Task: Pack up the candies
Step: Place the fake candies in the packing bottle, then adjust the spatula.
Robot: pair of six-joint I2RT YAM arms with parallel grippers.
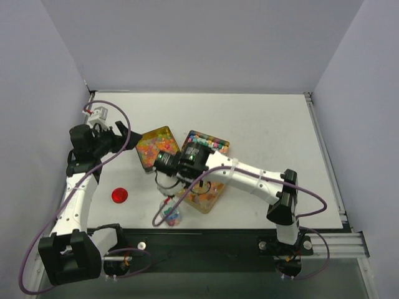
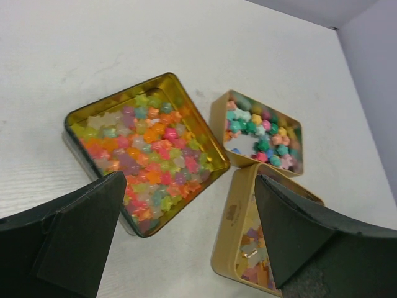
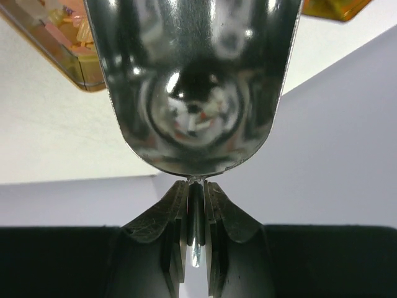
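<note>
Steel scoop (image 3: 192, 87) sits pinched by its thin handle between the narrow fingers of the right gripper (image 3: 196, 202). Left gripper (image 2: 189, 217) hangs spread wide above the candies (image 2: 152, 149), which fill three gold tins (image 2: 79, 121) mid-table

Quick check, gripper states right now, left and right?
Left gripper: open, holding nothing.
Right gripper: closed on the thin handle of a metal scoop.
</note>
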